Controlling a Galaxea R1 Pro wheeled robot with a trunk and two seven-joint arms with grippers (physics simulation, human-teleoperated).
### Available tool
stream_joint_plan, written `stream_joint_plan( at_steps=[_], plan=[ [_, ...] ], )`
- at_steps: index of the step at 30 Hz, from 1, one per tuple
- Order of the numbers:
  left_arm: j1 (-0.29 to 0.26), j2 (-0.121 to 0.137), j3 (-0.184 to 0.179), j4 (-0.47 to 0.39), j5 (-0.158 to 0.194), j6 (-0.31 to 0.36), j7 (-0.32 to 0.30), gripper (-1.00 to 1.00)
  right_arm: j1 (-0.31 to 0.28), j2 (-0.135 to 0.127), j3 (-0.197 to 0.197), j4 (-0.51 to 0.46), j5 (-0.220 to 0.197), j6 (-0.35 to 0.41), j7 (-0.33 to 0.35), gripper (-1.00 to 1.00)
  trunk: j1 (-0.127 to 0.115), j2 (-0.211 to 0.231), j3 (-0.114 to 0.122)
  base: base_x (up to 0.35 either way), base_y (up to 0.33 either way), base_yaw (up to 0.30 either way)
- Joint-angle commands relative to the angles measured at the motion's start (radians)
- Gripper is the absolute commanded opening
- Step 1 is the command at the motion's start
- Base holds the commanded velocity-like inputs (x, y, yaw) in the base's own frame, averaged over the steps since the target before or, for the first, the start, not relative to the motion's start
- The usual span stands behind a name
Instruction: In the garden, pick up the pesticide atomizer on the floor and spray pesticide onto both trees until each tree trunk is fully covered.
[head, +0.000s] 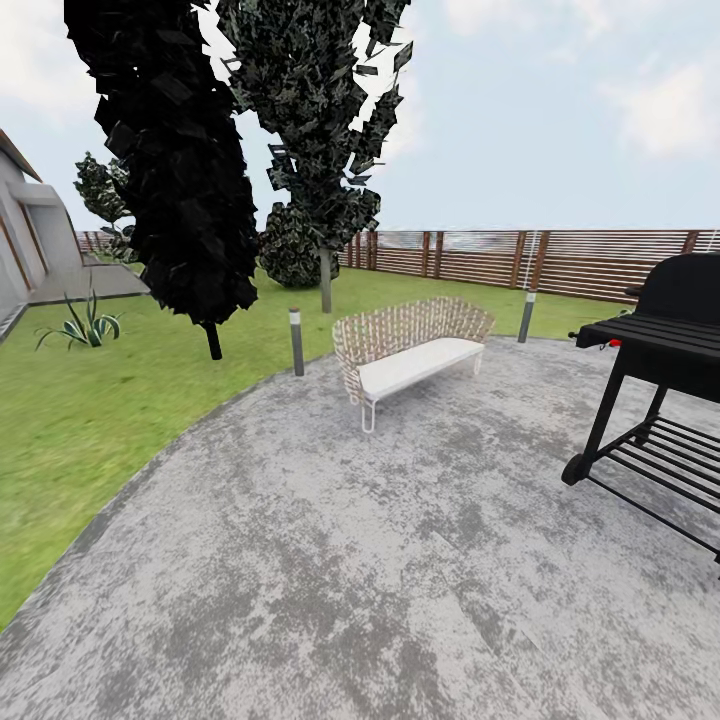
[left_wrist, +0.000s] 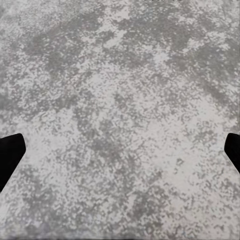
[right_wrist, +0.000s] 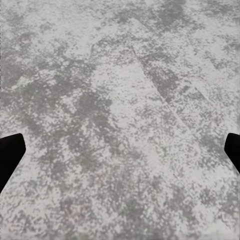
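Tree trunk (head: 326, 281), pale, stands on the lawn (head: 90, 400) beyond the wicker bench (head: 410, 350), before the slatted fence (head: 560, 260); left gripper (left_wrist: 120, 150) and right gripper (right_wrist: 120, 150) spread wide, empty, above mottled paving (head: 350, 560); black grill (head: 660, 360) alongside.

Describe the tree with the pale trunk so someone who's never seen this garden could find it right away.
Start at the wicker bench on the grey paved patio, then look past it onto the lawn toward the slatted fence. The tree stands there beside a round bush. Unlike the black-leaved tree nearer the patio, its trunk is pale and bare, and its foliage is grey-green.
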Motion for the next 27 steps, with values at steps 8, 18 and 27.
stream_joint_plan(
  at_steps=[8,18,27],
  plan=[
    [0.002,0.016,0.069,0.002,0.040,-0.005,-0.003,1.00,-0.001,0.001,0.000,0.004,0.001,-0.004,-0.002,1.00,0.000,-0.001,-0.003,0.000,0.000,0.090],
    [0.001,0.011,0.068,0.003,0.038,-0.005,-0.005,1.00,-0.001,0.001,-0.001,0.007,0.001,-0.005,-0.003,1.00,0.000,-0.001,-0.009,0.000,0.000,0.253],
    [0.001,0.007,0.068,0.002,0.037,-0.005,-0.005,1.00,-0.001,0.001,-0.001,0.007,0.001,-0.005,-0.003,1.00,0.000,-0.001,-0.014,0.000,0.000,0.265]
  ],
)
